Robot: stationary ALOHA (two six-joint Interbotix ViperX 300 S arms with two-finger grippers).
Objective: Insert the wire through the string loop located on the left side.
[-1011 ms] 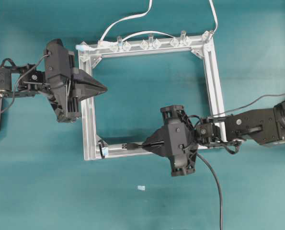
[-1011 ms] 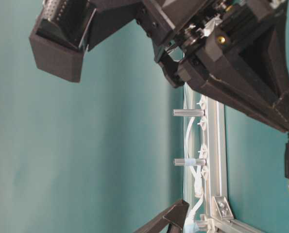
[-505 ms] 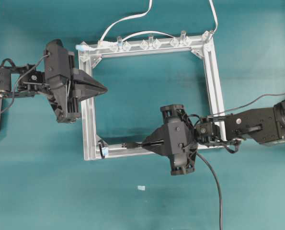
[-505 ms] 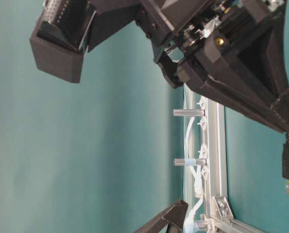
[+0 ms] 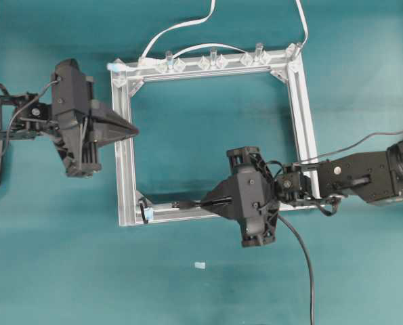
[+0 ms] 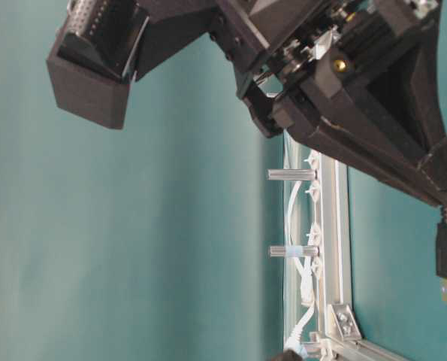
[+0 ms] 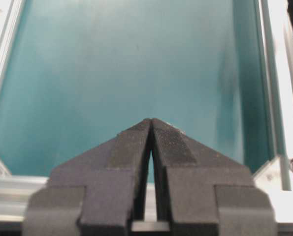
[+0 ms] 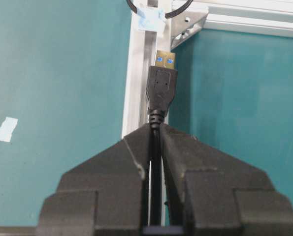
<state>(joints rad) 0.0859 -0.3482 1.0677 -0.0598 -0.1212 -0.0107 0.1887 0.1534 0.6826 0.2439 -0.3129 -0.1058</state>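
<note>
The right gripper [image 8: 157, 129] is clamping the wire [image 8: 161, 88] behind its plug, which is pointing at the string loop [image 8: 151, 11] just ahead; threading is not yet done. The left gripper [image 7: 151, 123] is hovering closed and empty.

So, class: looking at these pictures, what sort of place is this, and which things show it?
Most likely a robotics lab test bench, not a home or factory. Two black robot arms, the left gripper and right gripper, work over a plain teal tabletop holding only a square aluminium frame rigged for practice.
</note>
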